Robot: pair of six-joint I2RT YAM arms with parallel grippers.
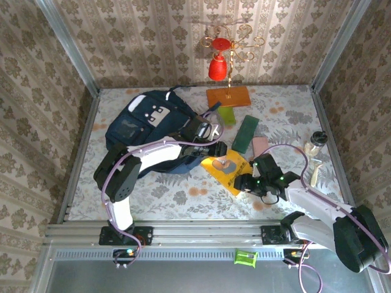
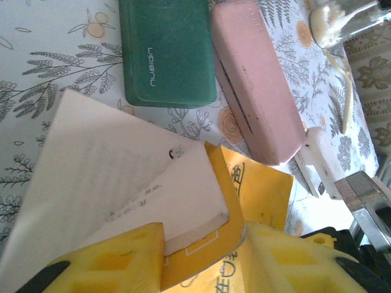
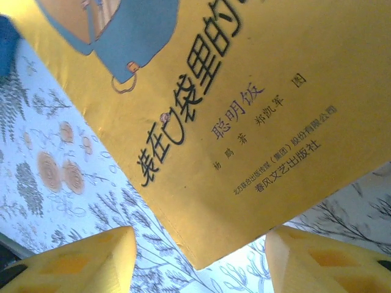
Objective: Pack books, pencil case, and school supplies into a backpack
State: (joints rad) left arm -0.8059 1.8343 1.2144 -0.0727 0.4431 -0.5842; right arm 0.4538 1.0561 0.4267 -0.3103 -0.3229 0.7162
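Yellow-padded right gripper [image 3: 204,259] stands open astride the yellow book's [image 3: 244,91] corner, while the left gripper [image 2: 204,262] straddles its lifted edge, grip impossible to tell, the book lying on the table [image 1: 171,195] just beside the backpack [image 1: 140,122].
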